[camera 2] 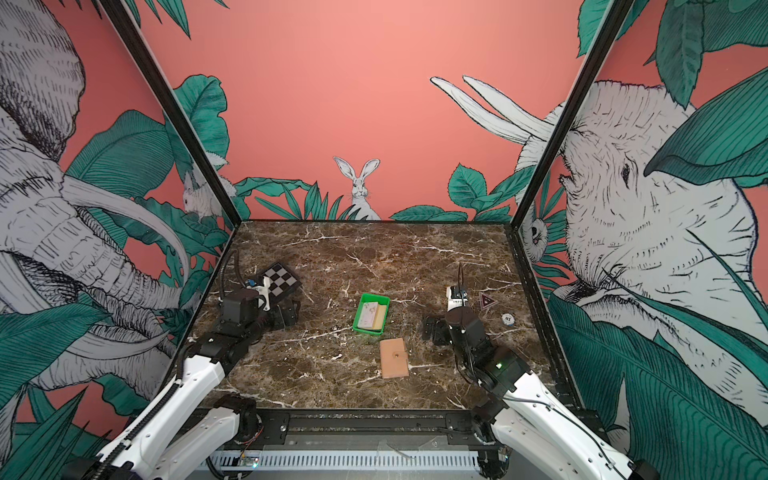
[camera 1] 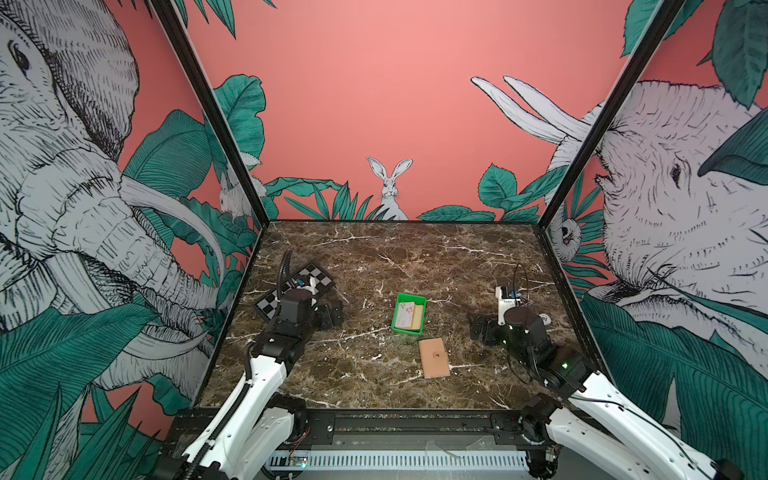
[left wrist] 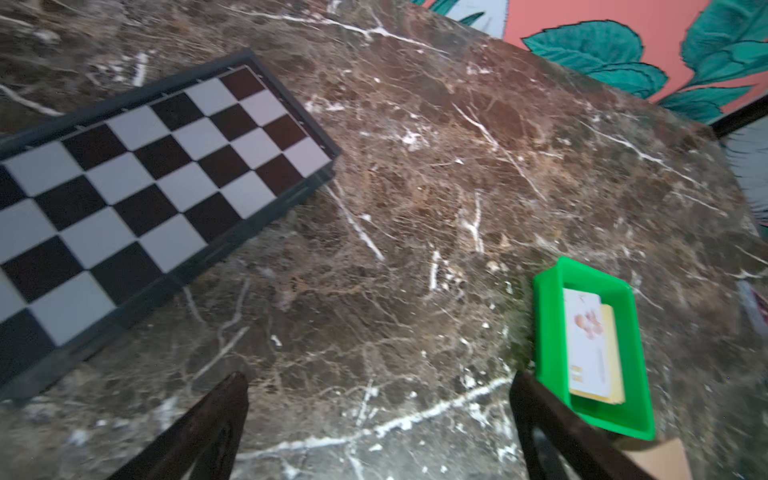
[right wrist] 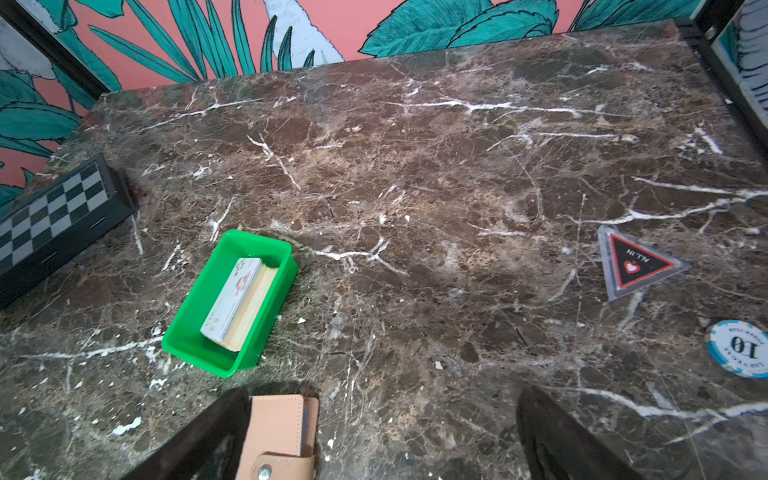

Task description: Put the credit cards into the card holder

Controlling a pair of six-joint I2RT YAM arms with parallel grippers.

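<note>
I see both claws open and empty; wallet (camera 1: 434, 358) lies lower centre, nearer right claw (camera 1: 482, 328); cards (camera 1: 406, 315) stacked in green tray (camera 1: 398, 300) just above, long axes up-frame.

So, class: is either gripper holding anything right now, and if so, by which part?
Nothing is held: left gripper and right gripper are open over bare marble.

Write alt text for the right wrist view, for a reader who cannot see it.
A green tray holding a stack of credit cards sits on the brown marble table, with the closed tan card holder just below it beside one finger of the open, empty right claw. A checkered board, a triangular "ALL IN" marker and a poker chip lie off to the sides.
</note>
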